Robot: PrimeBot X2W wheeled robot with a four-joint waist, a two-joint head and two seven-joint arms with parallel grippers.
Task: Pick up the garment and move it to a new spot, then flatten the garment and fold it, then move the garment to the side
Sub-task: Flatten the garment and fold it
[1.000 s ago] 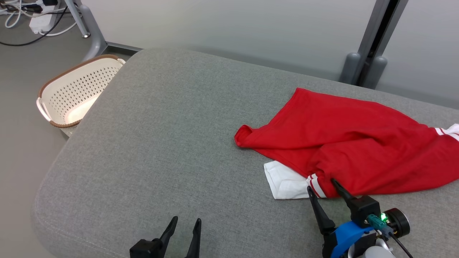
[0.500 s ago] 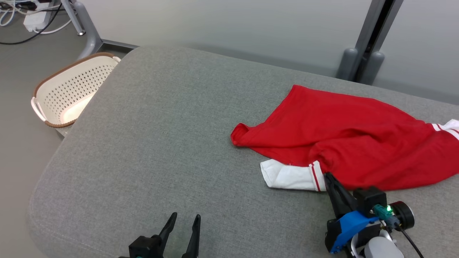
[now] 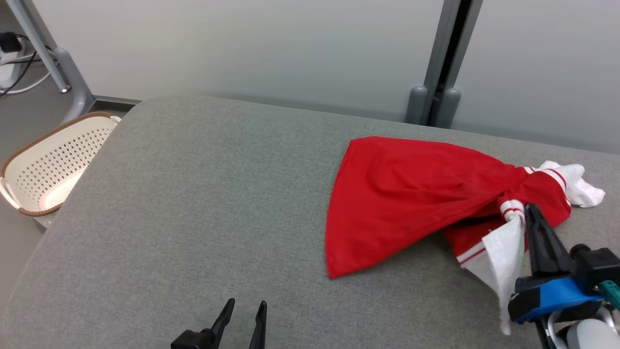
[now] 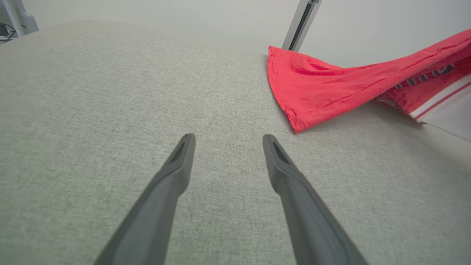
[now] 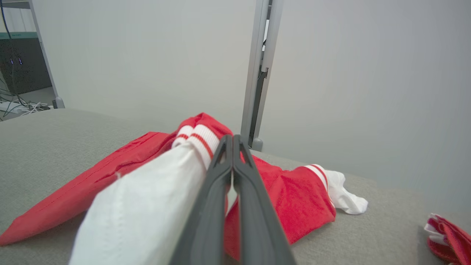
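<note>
- Head view: a cream perforated basket [image 3: 58, 155] with a brown rim stands on the floor at the far left, just beside the edge of the grey fabric-covered worktop [image 3: 203, 194]. Its holed walls and pale bottom show, partly cut off by the edge of the view.
- Head view: the red garment [image 3: 411, 194] lies on the right half of the worktop. Its body is spread flat towards the middle and the cuff in the right gripper is bunched up and raised off the surface.
- Head view: the right gripper [image 3: 532, 209] reaches in from the lower right corner, pointing up the view, its jaws together and clamped on the garment at a red-striped cuff. A white sleeve [image 3: 503, 257] hangs from that pinch alongside the jaws.
- Head view: the left gripper [image 3: 246, 304] sits at the bottom edge, left of centre and well apart from the garment, with its jaws apart.
- Left wrist view: the left gripper [image 4: 229, 139] hovers low over bare worktop [image 4: 92, 92] with its jaws spread. A corner of the garment [image 4: 331, 84] lies ahead and to the right, near the right jaw but not touching it.
- Right wrist view: the right gripper [image 5: 232, 141] has its jaws pressed together on the garment [image 5: 294, 198]. The striped cuff is bunched at their tips and the white sleeve [image 5: 147, 206] drapes down on the left.
- Right wrist view: a small red and white cloth [image 5: 447, 235] lies apart at the lower right, and a grey post [image 5: 259, 73] rises behind.
</note>
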